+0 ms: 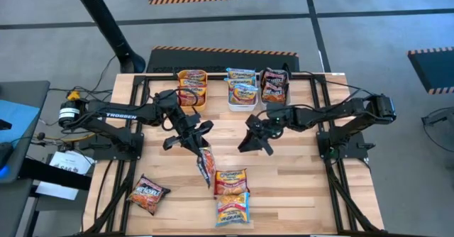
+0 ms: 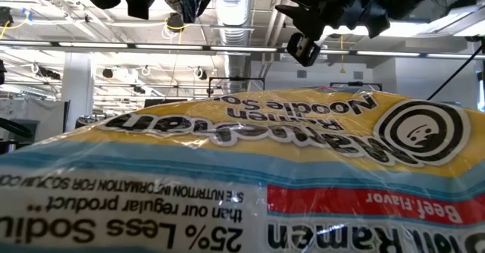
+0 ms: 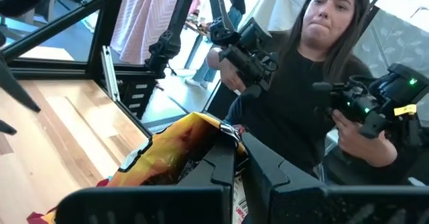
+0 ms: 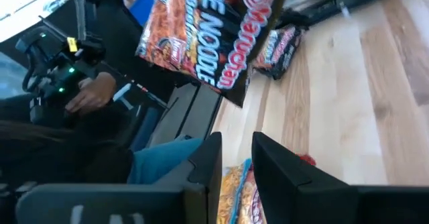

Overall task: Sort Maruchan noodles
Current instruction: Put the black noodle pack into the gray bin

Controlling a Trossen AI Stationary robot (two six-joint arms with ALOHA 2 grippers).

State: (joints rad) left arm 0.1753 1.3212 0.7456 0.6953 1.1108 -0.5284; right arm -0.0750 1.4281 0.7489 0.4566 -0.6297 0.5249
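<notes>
Seen from above: left gripper (image 1: 193, 139) hanging over the middle of the pale wooden desk (image 1: 298, 194), clamped on a crinkly dark red-orange Maruchan noodle packet (image 1: 206, 164) dangling by one edge. Right gripper (image 1: 257, 139) hovering close by, fingers slightly apart, holding nothing. Other packets lying near the front edge, more sitting in three small bins (image 1: 241, 88) at the back. Risking a slip, judging by the thin edge grip, or a collision between the arms.

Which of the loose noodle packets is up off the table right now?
The dark red packet pinched in the left claw. It hangs on edge from the claw, while the other loose packets lie flat on the wood, such as the one near the table's corner.
</notes>
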